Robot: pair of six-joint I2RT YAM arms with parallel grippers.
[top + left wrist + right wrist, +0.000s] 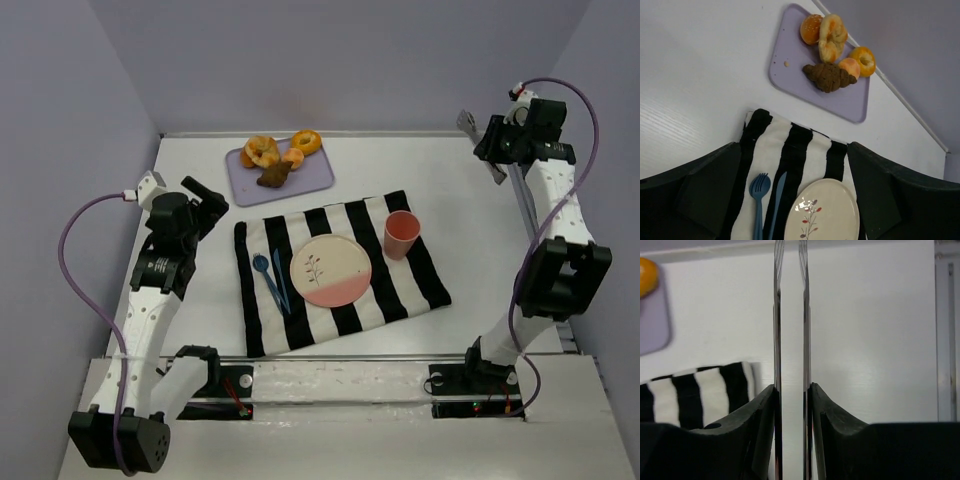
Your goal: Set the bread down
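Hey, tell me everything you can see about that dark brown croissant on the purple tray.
The bread is a small, dark brown, croissant-shaped pastry with a lumpy, ridged, matte surface and tapered ends. It looks whole and lies flat near the middle of the lilac tray, on the far side of the table beyond the striped cloth. In the left wrist view an orange bun meets its right end, and a twisted bun sits just behind it, touching or nearly so. Nothing grips it.

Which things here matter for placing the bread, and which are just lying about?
For the job: dark bread; metal tongs; probably the plate.
Just lying about: orange buns; doughnut; purple tray; pink cup; blue fork; blue knife; striped cloth.
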